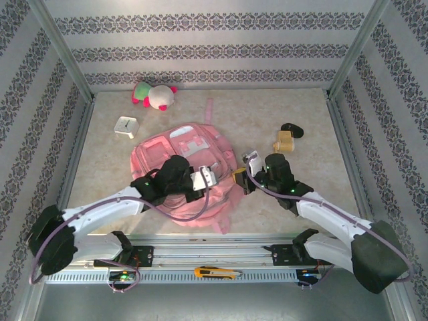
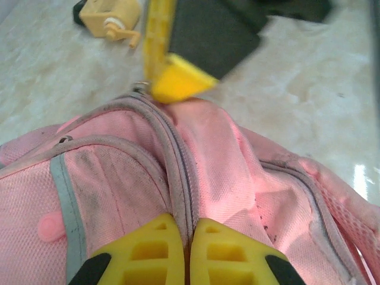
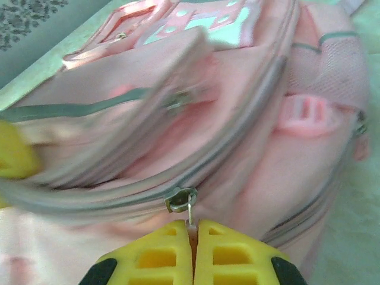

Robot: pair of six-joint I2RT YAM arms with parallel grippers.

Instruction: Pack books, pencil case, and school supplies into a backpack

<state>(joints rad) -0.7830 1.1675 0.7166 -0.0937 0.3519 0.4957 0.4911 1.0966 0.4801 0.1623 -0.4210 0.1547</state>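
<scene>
Backpack [image 1: 194, 144] centre frame on desk [image 1: 294, 107]. Left pincer [image 1: 212, 178] on it, right pincer [image 1: 242, 174] at its right edge. Plush [image 1: 154, 95], clock [image 1: 125, 126] upper left.

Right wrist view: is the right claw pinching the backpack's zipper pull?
Yes, the metal zipper pull of the backpack runs down between the shut fingers of the right claw.
</scene>
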